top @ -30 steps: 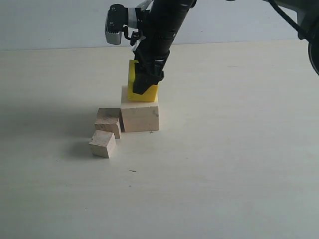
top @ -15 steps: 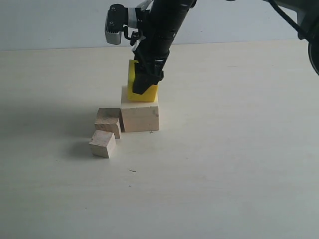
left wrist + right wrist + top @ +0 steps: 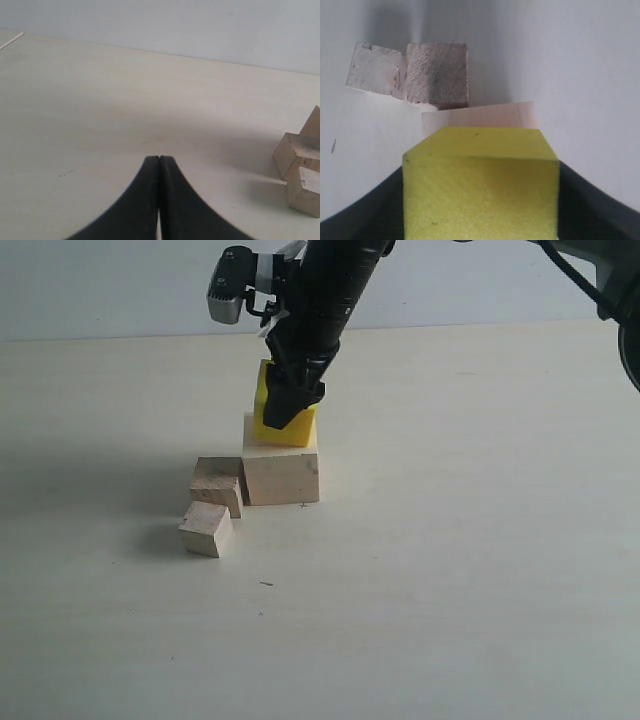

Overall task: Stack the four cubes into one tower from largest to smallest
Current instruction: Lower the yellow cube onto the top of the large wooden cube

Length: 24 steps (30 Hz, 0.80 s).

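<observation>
My right gripper (image 3: 285, 412) is shut on the yellow cube (image 3: 304, 428), which sits at the back of the large wooden cube's (image 3: 282, 478) top. In the right wrist view the yellow cube (image 3: 480, 190) fills the space between the black fingers (image 3: 590, 205), with the large cube (image 3: 485, 114) just beyond it. The medium wooden cube (image 3: 218, 485) stands against the large cube's left side. The small wooden cube (image 3: 206, 528) lies in front of it. My left gripper (image 3: 159, 158) is shut and empty, over the table, away from the cubes.
The pale table (image 3: 450, 570) runs wide on every side of the cubes. Three wooden cubes (image 3: 300, 165) show at the edge of the left wrist view. A white wall (image 3: 100, 290) stands behind the table.
The right gripper and the yellow cube have shifted very slightly to the left on the large cube. The other cubes have not moved.
</observation>
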Motion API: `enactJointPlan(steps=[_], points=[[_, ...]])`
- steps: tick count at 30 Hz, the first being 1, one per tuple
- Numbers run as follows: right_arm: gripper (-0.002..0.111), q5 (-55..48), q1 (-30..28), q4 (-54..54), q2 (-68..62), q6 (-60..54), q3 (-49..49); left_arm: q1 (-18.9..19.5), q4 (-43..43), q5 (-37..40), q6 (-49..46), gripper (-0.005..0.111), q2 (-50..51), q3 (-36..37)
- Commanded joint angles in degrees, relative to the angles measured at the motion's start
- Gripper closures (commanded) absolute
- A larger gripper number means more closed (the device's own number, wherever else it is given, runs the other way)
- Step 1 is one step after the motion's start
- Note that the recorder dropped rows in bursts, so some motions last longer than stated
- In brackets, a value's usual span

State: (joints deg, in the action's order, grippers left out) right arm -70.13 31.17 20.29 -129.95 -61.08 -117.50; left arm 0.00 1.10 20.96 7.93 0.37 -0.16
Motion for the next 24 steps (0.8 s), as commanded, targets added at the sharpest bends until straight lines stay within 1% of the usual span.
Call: enactJointPlan(steps=[1, 5, 22, 24], points=[[0.107, 0.16, -0.20, 2.54, 0.14, -0.66, -0.61, 0.00, 0.23, -0.38, -0.23, 0.107, -0.37, 0.16], [0.107, 0.16, -0.20, 3.62, 0.14, -4.52, -0.61, 0.00, 0.23, -0.38, -0.23, 0.107, -0.37, 0.16], [0.107, 0.16, -0.20, 0.60, 0.02, -5.98, -0.61, 0.00, 0.23, -0.38, -0.23, 0.107, -0.37, 0.16], [0.105, 0.16, -0.20, 0.70, 0.02, -5.98, -0.61, 0.00, 0.23, -0.38, -0.23, 0.107, -0.37, 0.16]])
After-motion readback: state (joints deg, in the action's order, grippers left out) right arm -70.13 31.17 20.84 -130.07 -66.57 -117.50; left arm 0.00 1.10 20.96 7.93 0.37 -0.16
